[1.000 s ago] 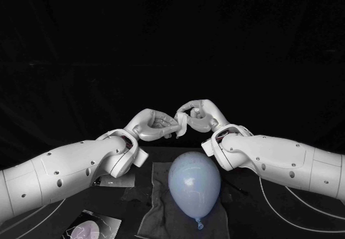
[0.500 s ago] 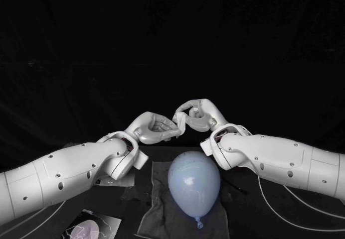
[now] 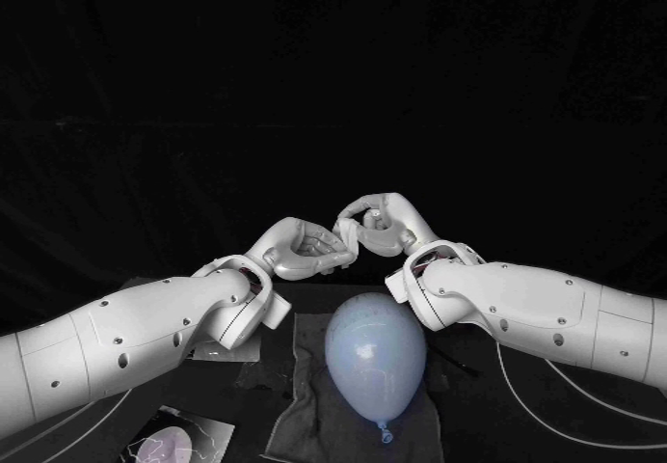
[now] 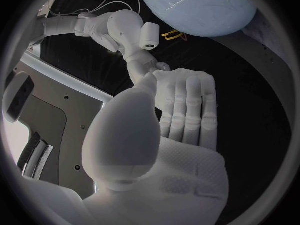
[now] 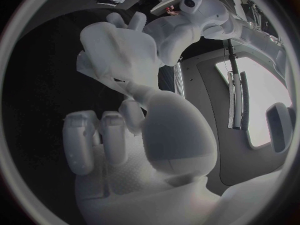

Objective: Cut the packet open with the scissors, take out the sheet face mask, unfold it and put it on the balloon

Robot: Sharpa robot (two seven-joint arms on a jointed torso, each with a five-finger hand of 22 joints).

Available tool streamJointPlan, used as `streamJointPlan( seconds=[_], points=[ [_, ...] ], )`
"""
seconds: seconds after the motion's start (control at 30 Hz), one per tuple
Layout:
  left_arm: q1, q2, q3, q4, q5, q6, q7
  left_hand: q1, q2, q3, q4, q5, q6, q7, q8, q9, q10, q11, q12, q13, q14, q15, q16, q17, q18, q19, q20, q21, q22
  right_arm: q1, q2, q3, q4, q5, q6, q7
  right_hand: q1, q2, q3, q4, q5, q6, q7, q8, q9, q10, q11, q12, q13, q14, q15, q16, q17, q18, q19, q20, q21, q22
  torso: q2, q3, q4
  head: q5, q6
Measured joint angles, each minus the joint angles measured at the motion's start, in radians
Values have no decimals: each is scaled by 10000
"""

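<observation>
Down at the near left corner of the table (image 3: 549, 439) lies the packet (image 3: 167, 446), flat, well apart from both hands. Moving in, the left arm reaches up and forward, and the left hand (image 3: 304, 249) is raised above the far end of the balloon, fingers loosely curled. Its part-open fingertips are at the mask (image 3: 352, 236), a small white folded piece that sits right between the two hands, touching both. And there's the right hand (image 3: 383, 222) just beside it, a touch higher and also curled, pinching the other side of the mask. So the mask is up in the air, between both hands and bunched rather than spread. From the right wrist you can see it as a crumpled white wad (image 5: 100, 67) against the left hand, with the right thumb reaching up to its lower edge. Below the hands, near the middle, the pale blue balloon (image 3: 375, 359) rests lengthways on a grey cloth (image 3: 299, 429), knot toward the robot, bare, with the mask well above it and not touching. From the left wrist, the yellow handles of the scissors (image 4: 170, 34) peek out just beside the balloon (image 4: 200, 5).
</observation>
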Motion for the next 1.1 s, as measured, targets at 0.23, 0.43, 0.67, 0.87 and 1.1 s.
streamJointPlan(
  seconds=[0.23, 0.43, 0.67, 0.87, 1.1],
  points=[
    [-1, 55, 2, -2, 17, -13, -4, 216, 216, -27, -28, 0, 35, -35, 40, 13, -54, -53, 77, 64, 53, -52, 73, -3, -3, 107, -35, 0, -27, 0, 48, -3, 5, -121, -40, -116, 1, 1, 0, 0, -2, -13, 11, 0, 0, 0, 0, -1, -1, -1, 0, 16, 0, 1, 25, -26, -10, 4, 2, 0, 5, -5, 3],
    [-1, 99, 3, -15, 47, -13, -15, 565, 565, 92, -86, 0, 106, -107, 51, 13, -19, -89, 143, 100, 107, -105, 130, -28, -28, 212, -70, -38, -50, 0, 77, -3, 9, -207, -98, -210, 26, 26, 42, -43, -6, -27, 21, -2, 0, 0, 0, -1, -1, -1, 1, 15, -1, 1, 25, -25, -16, 7, 6, 0, 5, -6, -6],
    [-2, 187, 7, -44, 177, -20, -29, 644, 645, 183, -41, 0, 179, -106, 51, 1, -54, -125, 143, 103, 144, -142, 143, -68, 51, 250, -108, -38, -67, 0, 128, -4, 62, -308, -204, -350, 65, -14, 71, -71, -6, -51, 17, 1, 1, 21, 21, -2, -4, -2, 2, 8, -7, 1, 24, -25, -18, 6, 3, -4, 8, -1, -12],
    [-2, 226, 12, -48, 347, -29, -30, 508, 668, 154, -12, 0, 142, -69, 45, -53, -55, -125, 138, 61, 144, -141, 143, -94, 51, 288, -141, -38, -87, 0, 148, -5, 113, -373, -288, -443, 65, -14, 72, -72, -25, -28, -8, 43, 1, 22, 22, -14, -10, -2, 2, 5, -9, 0, 21, -22, -18, 3, 3, -5, 8, -4, 4],
    [-3, 239, 21, -13, 691, -32, -25, 221, 645, 50, -4, 0, 44, 27, -109, -129, -151, -28, 23, 1, 144, -140, 143, -125, 49, 320, -108, -84, -125, 0, 161, -8, 121, -424, -375, -526, 64, -15, 110, -110, -26, -29, -9, 47, 1, 22, 22, -21, -3, -3, 3, 12, -7, 1, 19, -20, -19, -1, 5, -4, 10, -5, 6]
  ],
)
